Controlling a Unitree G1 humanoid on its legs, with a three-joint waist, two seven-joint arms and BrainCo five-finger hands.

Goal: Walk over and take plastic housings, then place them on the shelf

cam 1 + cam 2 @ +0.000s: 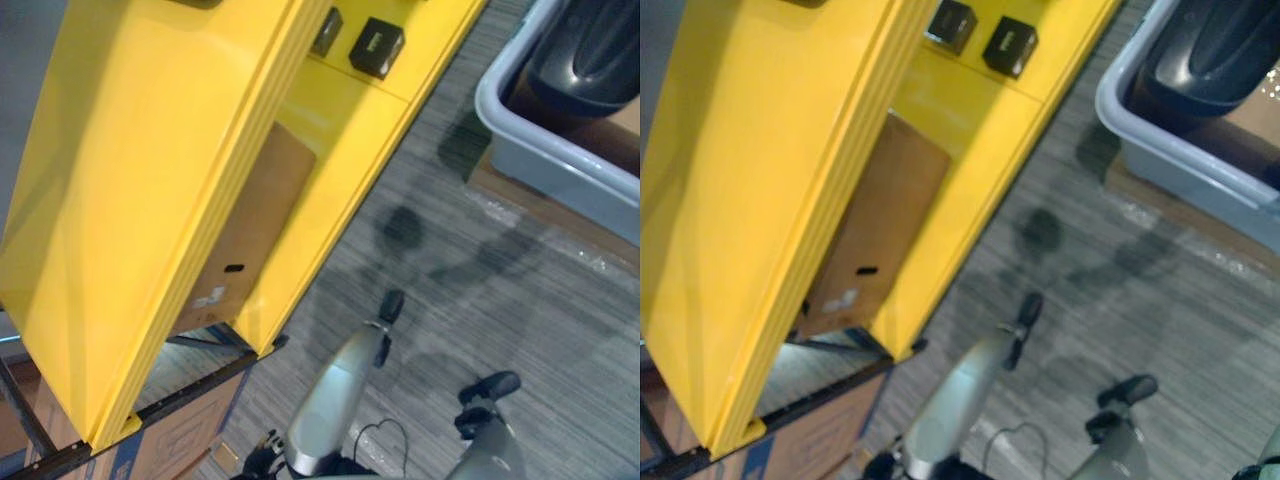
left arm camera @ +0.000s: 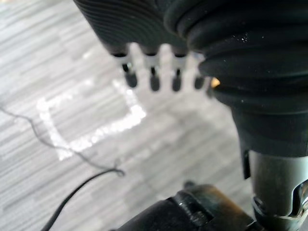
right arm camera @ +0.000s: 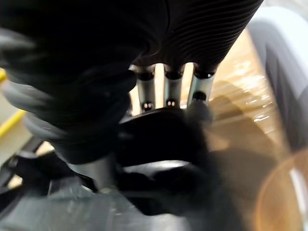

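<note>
Plastic housing [image 1: 590,45], glossy black, in grey bin [image 1: 556,168].

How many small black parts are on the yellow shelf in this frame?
2. One black part and another black part just to its right, both on the lower level of the yellow shelf, at its far end. The upper board may hide more.

Two smooth, rounded silver-grey legs are seen, the left leg [image 1: 330,400] narrowing to a dark foot. The back and wrist of the left hand [image 2: 125,24] are wrapped in a dark ribbed cover of thick folds, from which short silver fingers [image 2: 153,62] with dark tips are set in a row. The same ribbing and silver, dark-tipped fingers are shown on the right hand [image 3: 202,33].
</note>
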